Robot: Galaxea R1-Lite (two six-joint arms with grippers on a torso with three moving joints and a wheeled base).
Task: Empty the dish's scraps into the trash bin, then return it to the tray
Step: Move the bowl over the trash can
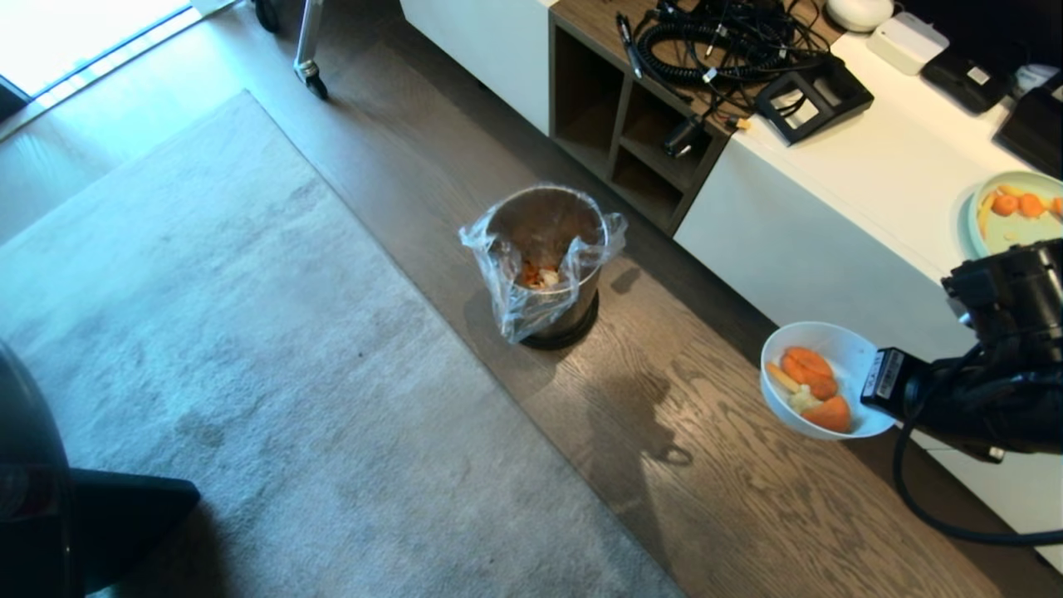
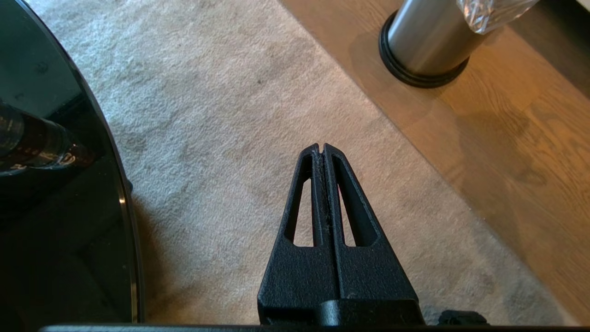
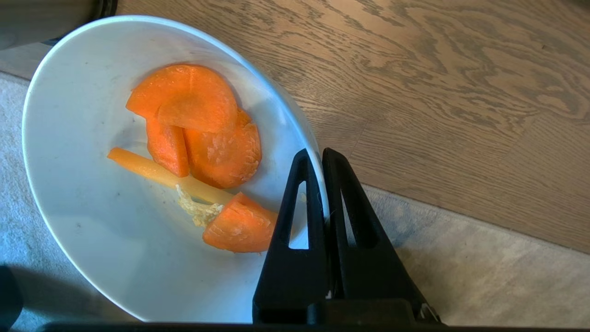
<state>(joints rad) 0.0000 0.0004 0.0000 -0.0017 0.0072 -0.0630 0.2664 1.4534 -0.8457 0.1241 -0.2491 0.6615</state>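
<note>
The dish (image 1: 840,345), a small white bowl, hangs above the wooden floor to the right of the trash bin (image 1: 544,262) and well apart from it. My right gripper (image 1: 872,384) is shut on the dish's rim, one finger inside and one outside, as the right wrist view shows of the gripper (image 3: 318,154) and dish (image 3: 78,138). The scraps (image 3: 203,133), orange slices and a pale yellow strip, lie in the dish (image 1: 812,378). The bagged metal bin holds some orange bits. My left gripper (image 2: 321,146) is shut and empty over the carpet. The tray is out of view.
A white cabinet (image 1: 830,216) runs along the right, bearing a pale-green plate with orange slices (image 1: 1017,212) and a tangle of cables (image 1: 722,41). A grey carpet (image 1: 208,332) covers the floor on the left. A round black table (image 2: 55,221) edges the left wrist view.
</note>
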